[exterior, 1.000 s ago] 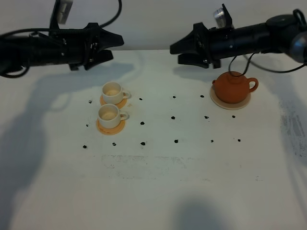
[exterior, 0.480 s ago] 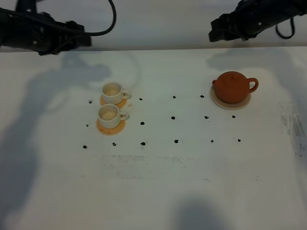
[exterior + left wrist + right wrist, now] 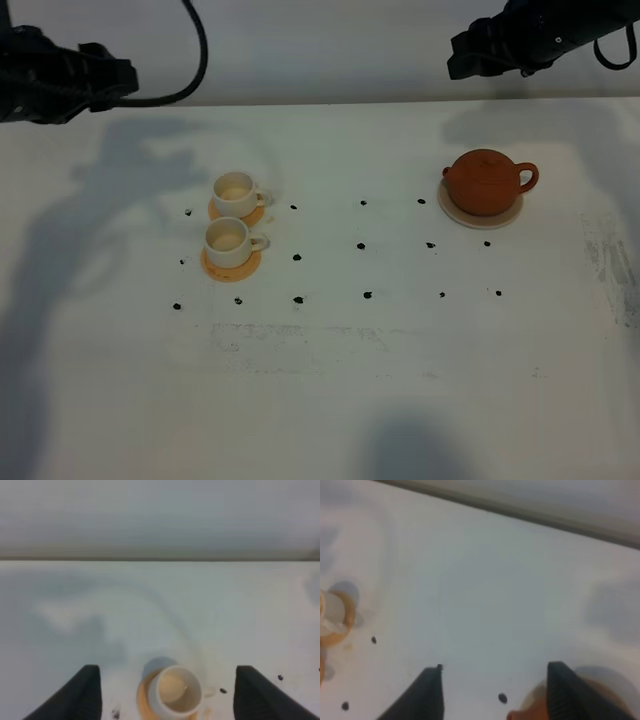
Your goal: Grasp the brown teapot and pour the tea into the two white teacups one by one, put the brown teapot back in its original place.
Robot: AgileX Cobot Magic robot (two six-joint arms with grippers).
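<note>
The brown teapot (image 3: pixel 487 182) sits on its pale cream saucer (image 3: pixel 481 217) at the right of the table, lid on, handle pointing right. The two white teacups (image 3: pixel 235 193) (image 3: pixel 228 240) stand on orange coasters at the left, one behind the other. My left gripper (image 3: pixel 118 80) hangs high beyond the table's far left; in its wrist view the left gripper (image 3: pixel 167 672) is open, with one cup (image 3: pixel 175 694) far below. My right gripper (image 3: pixel 462 55) is high behind the teapot. The right gripper (image 3: pixel 495 672) is open, and only the teapot's edge (image 3: pixel 532 711) shows.
Black dots (image 3: pixel 362 245) mark a grid across the white table (image 3: pixel 330 380). The table's far edge meets a pale wall (image 3: pixel 320 50). Arm shadows fall on the left side and at the far right.
Both arms have pulled up and back from over the table, the left toward the far left, the right toward the far right. Teapot and cups have not moved.
</note>
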